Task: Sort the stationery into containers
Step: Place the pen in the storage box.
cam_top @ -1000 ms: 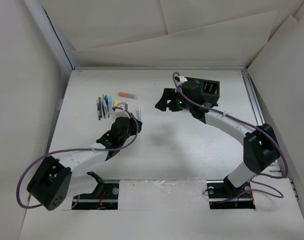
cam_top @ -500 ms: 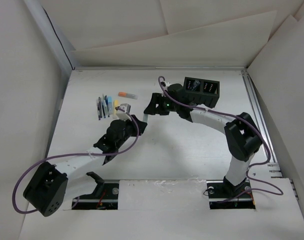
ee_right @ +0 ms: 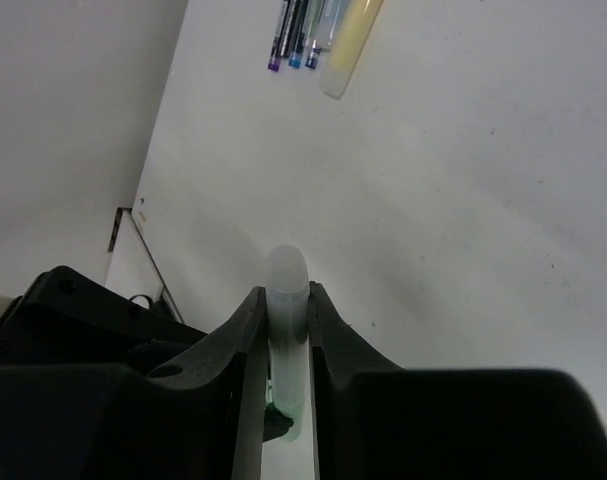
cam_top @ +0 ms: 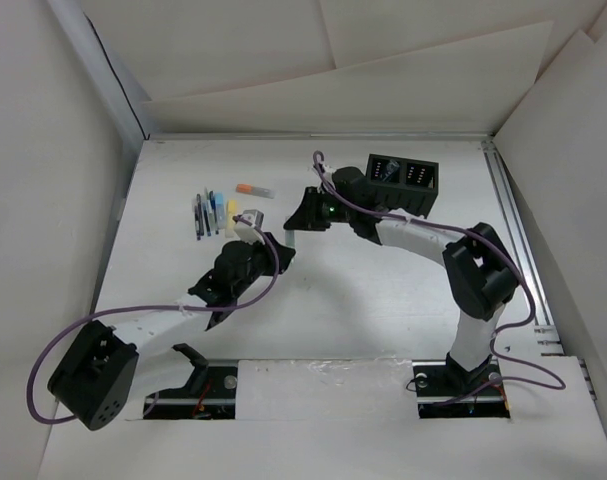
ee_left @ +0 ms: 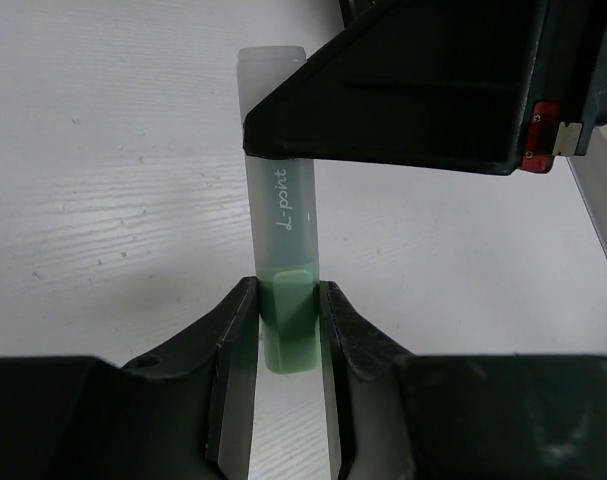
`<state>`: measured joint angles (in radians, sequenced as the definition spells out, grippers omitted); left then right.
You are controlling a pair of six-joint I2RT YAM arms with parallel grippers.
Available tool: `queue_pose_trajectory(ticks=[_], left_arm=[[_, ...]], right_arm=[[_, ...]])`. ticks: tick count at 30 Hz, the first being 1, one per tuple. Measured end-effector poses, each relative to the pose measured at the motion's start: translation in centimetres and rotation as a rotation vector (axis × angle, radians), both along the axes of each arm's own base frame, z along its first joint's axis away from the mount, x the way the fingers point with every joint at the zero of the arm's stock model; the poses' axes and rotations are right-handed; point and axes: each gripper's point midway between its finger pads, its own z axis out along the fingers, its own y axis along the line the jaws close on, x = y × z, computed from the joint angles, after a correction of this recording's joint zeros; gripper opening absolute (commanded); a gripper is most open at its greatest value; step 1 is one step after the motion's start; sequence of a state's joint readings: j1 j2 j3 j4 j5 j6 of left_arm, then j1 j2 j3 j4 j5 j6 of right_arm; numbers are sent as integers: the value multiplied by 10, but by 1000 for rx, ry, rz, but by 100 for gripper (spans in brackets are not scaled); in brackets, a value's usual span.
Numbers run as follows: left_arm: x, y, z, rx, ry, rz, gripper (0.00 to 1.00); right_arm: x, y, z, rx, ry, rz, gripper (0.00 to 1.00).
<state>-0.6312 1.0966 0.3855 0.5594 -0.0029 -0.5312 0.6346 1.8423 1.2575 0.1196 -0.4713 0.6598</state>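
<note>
A pale green marker point(ee_left: 281, 205) with a frosted cap hangs above the white table, caught at both ends. My left gripper point(ee_left: 288, 296) is shut on its green end. My right gripper point(ee_right: 285, 300) is shut on the frosted cap end point(ee_right: 287, 262), and its black body point(ee_left: 403, 90) covers the cap's middle in the left wrist view. From above, the two grippers meet at mid-table point(cam_top: 288, 235). Several more pens point(cam_top: 213, 210) lie in a row at the left, with an orange marker point(cam_top: 251, 189) beside them. The black two-compartment organizer point(cam_top: 403, 175) stands at the back, right of centre.
Pens in purple, blue and yellow point(ee_right: 318, 30) show at the top of the right wrist view. A metal rail point(cam_top: 508, 230) runs along the table's right side. White walls close in the table on the left and at the back.
My right arm swung left from the organizer to the marker held by the left gripper, and its jaws closed on the cap end. The left arm hardly moved.
</note>
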Motion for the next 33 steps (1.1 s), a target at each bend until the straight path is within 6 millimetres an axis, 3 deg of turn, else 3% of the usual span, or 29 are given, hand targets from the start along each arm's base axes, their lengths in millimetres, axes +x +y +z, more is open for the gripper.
queue_pose_trajectory(ticks=[2,3,4,7,10,13,19,22,25,28,33], left_arm=[[0,0,-2,3,4,0,16],[0,0,-1,2,4,-1,39],[0,-1,-1,1,0,-3,49],[2,-2,4,-12,-14,-3,68],[2,-2,6,-17,-22,-2,69],[3,-2,7,-19,-25,3,69],[18,3,13,-29,-3,93,69],[31,5,14,-30,26,158,69],[42,7,12,-34,59,217,69],[52,10,6,-27,94,258,69],[69,13,-9,12,153,317,73]], right_arm=[[-1,2,2,4,-5,5,7],[0,1,1,4,-3,2,6],[1,0,2,5,-2,-2,6],[11,-9,1,-3,-9,-32,5],[36,-35,7,-7,-31,-114,3],[69,-77,26,-4,-74,-241,2],[138,-208,82,-66,-247,-685,1],[155,-255,104,-135,-333,-883,1],[174,-276,119,-210,-397,-999,1],[190,-288,121,-283,-432,-1065,1],[200,-293,88,-441,-420,-1107,1]])
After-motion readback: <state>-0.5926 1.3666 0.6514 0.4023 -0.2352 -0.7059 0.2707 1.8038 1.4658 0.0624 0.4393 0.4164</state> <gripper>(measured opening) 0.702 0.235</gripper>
